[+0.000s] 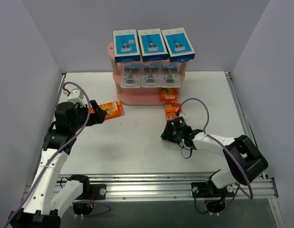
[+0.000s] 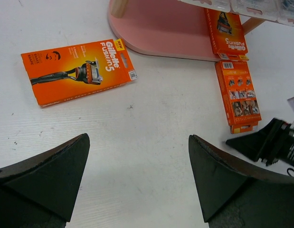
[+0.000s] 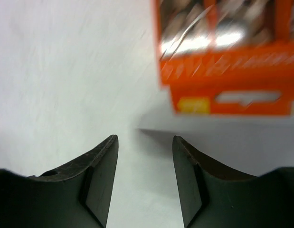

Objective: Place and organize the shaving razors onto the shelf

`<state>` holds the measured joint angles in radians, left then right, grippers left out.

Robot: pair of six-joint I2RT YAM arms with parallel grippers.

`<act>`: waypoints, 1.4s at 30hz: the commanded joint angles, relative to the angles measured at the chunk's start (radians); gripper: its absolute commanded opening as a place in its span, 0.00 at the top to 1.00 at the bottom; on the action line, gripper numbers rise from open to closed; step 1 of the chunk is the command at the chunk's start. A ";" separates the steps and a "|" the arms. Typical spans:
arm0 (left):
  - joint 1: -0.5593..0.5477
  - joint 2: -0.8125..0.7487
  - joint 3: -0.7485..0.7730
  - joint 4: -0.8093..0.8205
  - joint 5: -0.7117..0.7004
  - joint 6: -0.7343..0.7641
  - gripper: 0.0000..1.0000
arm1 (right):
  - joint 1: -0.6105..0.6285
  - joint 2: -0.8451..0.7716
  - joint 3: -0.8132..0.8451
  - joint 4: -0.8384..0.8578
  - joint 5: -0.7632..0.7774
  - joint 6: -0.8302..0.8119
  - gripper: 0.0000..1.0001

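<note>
The pink shelf [image 1: 137, 99] stands at the back middle. Three blue-and-white boxes [image 1: 153, 43] lie on its top tier and three grey blister packs [image 1: 149, 76] on the middle tier. One orange card [image 1: 168, 95] lies on the bottom tier, also in the left wrist view [image 2: 225, 29]. A second orange card [image 1: 172, 112] lies back side up on the table before the shelf [image 2: 238, 95] [image 3: 227, 57]. A third [image 1: 111, 109] lies face up at the left [image 2: 80, 70]. My left gripper [image 1: 100, 115] [image 2: 138, 137] is open and empty beside the third card. My right gripper [image 1: 169, 129] [image 3: 145, 138] is open and empty just short of the second card.
Grey walls close in the white table [image 1: 137, 147] on the left, back and right. A purple cable [image 1: 203, 114] loops above my right arm. An aluminium rail [image 1: 151, 185] runs along the near edge.
</note>
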<state>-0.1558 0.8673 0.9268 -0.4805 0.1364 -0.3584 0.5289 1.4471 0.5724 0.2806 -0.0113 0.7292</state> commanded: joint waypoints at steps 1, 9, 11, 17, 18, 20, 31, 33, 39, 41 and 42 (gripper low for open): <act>0.004 -0.001 0.000 0.003 -0.011 0.012 0.06 | 0.097 -0.082 0.001 -0.067 -0.096 0.111 0.55; 0.004 0.001 0.000 0.005 -0.004 0.012 0.06 | 0.080 -0.220 0.076 -0.218 0.000 0.084 0.53; 0.004 0.001 0.000 0.005 -0.004 0.012 0.06 | 0.060 -0.226 0.078 -0.222 0.010 0.078 0.52; 0.004 0.007 -0.003 0.006 0.003 0.010 0.06 | -0.133 -0.188 0.064 -0.183 -0.047 0.006 0.45; 0.004 0.009 -0.006 0.010 0.009 0.007 0.06 | -0.164 -0.182 0.063 -0.163 -0.077 -0.014 0.44; 0.002 0.019 -0.008 0.017 0.035 0.004 0.06 | -0.217 -0.154 0.066 -0.155 -0.140 -0.066 0.43; -0.001 0.036 -0.009 0.025 0.060 -0.002 0.06 | -0.375 -0.090 -0.051 0.009 -0.266 -0.062 0.40; -0.001 0.038 -0.008 0.025 0.057 -0.002 0.06 | -0.385 -0.094 -0.094 0.049 -0.265 -0.047 0.41; -0.001 0.041 -0.009 0.026 0.058 -0.004 0.06 | -0.414 -0.111 -0.216 0.208 -0.300 0.012 0.51; -0.002 0.044 -0.009 0.025 0.060 -0.004 0.06 | -0.417 -0.116 -0.241 0.241 -0.302 0.022 0.55; -0.001 0.044 -0.009 0.025 0.060 -0.004 0.06 | -0.417 -0.113 -0.250 0.267 -0.303 0.025 0.56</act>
<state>-0.1562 0.9089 0.9184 -0.4820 0.1833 -0.3592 0.1162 1.3403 0.3660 0.4831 -0.2962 0.7307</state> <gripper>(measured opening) 0.939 0.448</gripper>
